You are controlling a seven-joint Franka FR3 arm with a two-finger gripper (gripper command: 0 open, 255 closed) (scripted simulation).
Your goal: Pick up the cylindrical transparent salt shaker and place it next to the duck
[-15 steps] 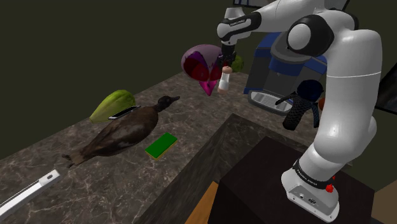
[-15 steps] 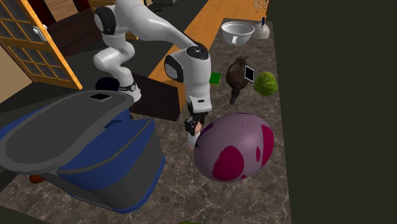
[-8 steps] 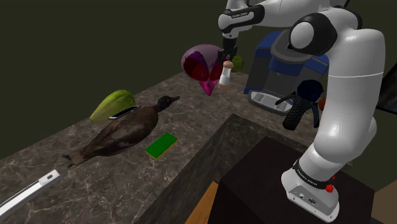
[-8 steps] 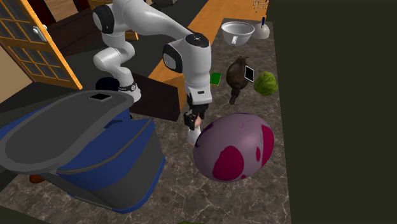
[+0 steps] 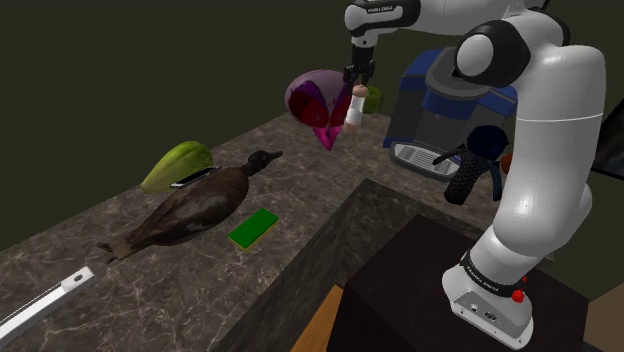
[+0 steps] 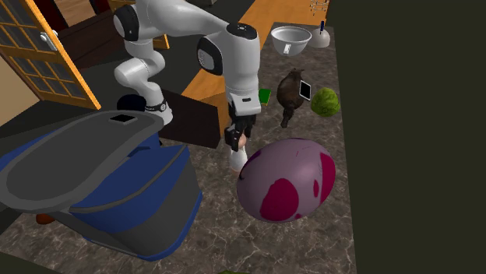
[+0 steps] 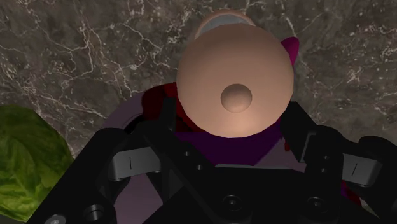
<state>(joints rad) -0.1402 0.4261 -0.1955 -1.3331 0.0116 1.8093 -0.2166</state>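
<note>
The salt shaker [image 5: 353,111], a pale cylinder with a rounded tan cap [image 7: 234,83], hangs upright above the marble counter [image 5: 300,180]. My black gripper [image 5: 358,88] is shut on its upper part. In the second exterior view the gripper [image 6: 236,141] holds the shaker [image 6: 237,160] beside the big purple egg-shaped object [image 6: 286,180]. Both fingers [image 7: 137,159] press the shaker's sides in the wrist view. The dark brown duck [image 5: 195,210] lies further along the counter toward the shoulder view's left, and the duck [image 6: 290,92] sits well apart from the shaker.
A blue and grey machine [image 5: 450,110] stands to the right of the gripper in the shoulder view. The purple egg [image 5: 318,100] sits right beside the shaker. A green sponge [image 5: 253,229] and a green leafy ball [image 6: 325,102] flank the duck. A metal bowl [image 6: 291,39] stands at the counter's far end.
The gripper has risen with the shaker in it, lifting it higher above the counter. The duck and the other objects have stayed put.
</note>
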